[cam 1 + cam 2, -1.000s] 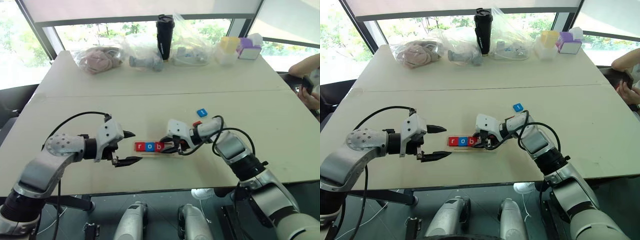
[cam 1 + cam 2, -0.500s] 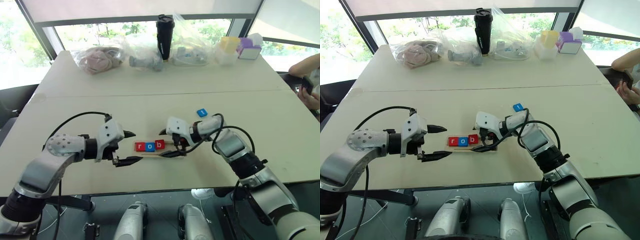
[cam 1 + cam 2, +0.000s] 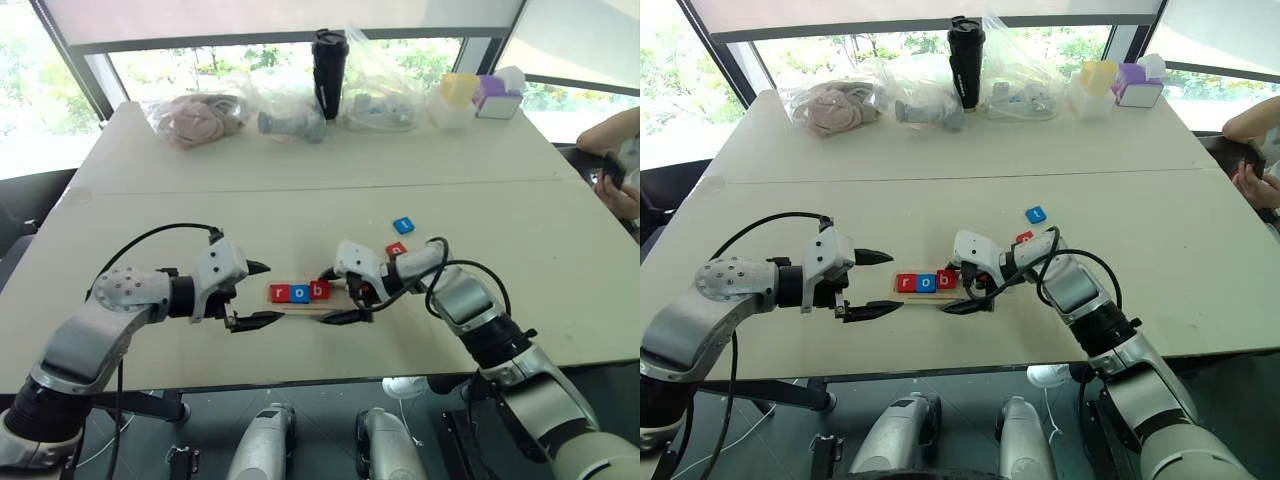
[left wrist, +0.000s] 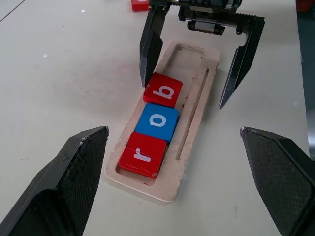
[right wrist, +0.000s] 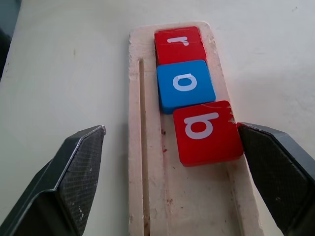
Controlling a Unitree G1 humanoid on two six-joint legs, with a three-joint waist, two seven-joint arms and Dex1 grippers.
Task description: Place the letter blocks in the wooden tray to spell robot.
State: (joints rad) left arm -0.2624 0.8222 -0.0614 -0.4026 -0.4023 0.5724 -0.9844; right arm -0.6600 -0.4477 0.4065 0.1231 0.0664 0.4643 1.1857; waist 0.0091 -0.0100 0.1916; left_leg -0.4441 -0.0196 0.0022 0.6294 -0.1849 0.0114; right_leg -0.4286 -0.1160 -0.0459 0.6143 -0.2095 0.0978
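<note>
we have three letter blocks in the wooden tray (image 4: 194, 93): the red r (image 4: 143, 155), the blue o (image 4: 157, 122) and the red b (image 4: 163, 90), lined up from its left end. the b sits slightly skewed, its corner riding toward the tray rim, as our right wrist view shows. two slots are left to fill.

our right gripper (image 3: 344, 294) hangs over the tray with jaws spread wide and nothing between them; one finger (image 5: 278, 169) sits right against the edge of the b. our left gripper (image 3: 253, 295) hovers just off the tray's left end, also fully open and empty.

the remaining tiles lie on the table (image 3: 200, 210) behind our right arm: a red one (image 3: 396, 249), which we take to be the second o, near the wrist, and the blue t (image 3: 403, 225) farther back.

what worries us: that finger is so close to the b that pulling away sideways could drag it, tilt it onto the rim or shove the row. lifting before moving off seems safer. if the b is left crooked, we judge the next o may not seat flat beside it. reaching back for the red tile, our forearm or its cable could also brush the tray and shift it, since nothing holds it down.
</note>
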